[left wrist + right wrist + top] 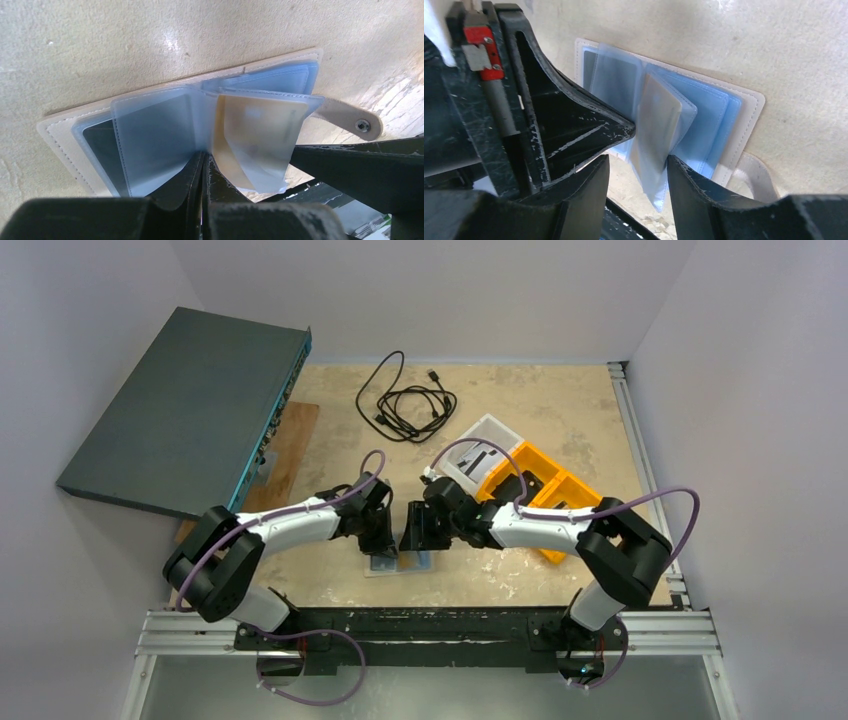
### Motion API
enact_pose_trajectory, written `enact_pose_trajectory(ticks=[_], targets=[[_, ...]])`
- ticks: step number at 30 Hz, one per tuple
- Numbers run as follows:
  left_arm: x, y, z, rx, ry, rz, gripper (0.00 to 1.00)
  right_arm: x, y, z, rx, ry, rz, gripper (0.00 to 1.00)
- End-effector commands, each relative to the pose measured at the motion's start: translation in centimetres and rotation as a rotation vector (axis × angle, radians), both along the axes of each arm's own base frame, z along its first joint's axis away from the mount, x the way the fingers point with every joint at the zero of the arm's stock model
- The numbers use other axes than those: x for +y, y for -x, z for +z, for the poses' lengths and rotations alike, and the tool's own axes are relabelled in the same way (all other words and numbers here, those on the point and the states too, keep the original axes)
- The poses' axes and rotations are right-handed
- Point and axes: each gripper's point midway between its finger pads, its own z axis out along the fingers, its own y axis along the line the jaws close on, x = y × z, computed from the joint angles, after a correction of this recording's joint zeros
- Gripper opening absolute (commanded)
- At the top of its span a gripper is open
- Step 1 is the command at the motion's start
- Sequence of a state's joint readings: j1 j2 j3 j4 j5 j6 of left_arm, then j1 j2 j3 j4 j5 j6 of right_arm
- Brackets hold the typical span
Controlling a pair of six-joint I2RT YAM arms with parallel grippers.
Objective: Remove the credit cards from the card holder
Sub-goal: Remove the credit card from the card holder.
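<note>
Here, card holder (pixel 165 125) open flat, sleeves (pixel 150 135) fanned (tab (pixel 350 117) loose)

Matt cream card holder (pixel 56 136) holds glossy translucent plastic sleeves (pixel 150 135).

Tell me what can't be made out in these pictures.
Left wrist view: cloudy plastic blurs the print on the card in the raised sleeve.
Left wrist view: the left gripper hides the lower edge of the sleeves, so whether it pinches anything is unclear.
Top view: the right gripper and the left one cover most of the card holder.
Right wrist view: overlapping sleeves hide the card count.
</note>
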State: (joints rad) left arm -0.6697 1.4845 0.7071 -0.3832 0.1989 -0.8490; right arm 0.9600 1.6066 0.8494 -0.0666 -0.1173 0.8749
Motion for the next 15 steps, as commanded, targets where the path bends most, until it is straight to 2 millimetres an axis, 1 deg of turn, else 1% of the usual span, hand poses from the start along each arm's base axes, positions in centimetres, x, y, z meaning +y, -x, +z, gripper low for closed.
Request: enact_pose_trajectory(ticks=[1,10,15], targets=[[1.7,0.1,-0.4,-0.024,-0.060,-0.001,0.00,1.8,-0.1,2.7,-0.002,-0.139,0.025,0.47],[2.3,0.2,1.0,-0.062,-0.066,-0.003,0.00,2.5,-0.6,3.4,0.000,-0.168,0.020,0.48],[3.2,0.2,2.9,-0.115,-0.077,0.011,0.00,3.1,-0.6,3.8,0.010,-0.190,0.029,0.48]])
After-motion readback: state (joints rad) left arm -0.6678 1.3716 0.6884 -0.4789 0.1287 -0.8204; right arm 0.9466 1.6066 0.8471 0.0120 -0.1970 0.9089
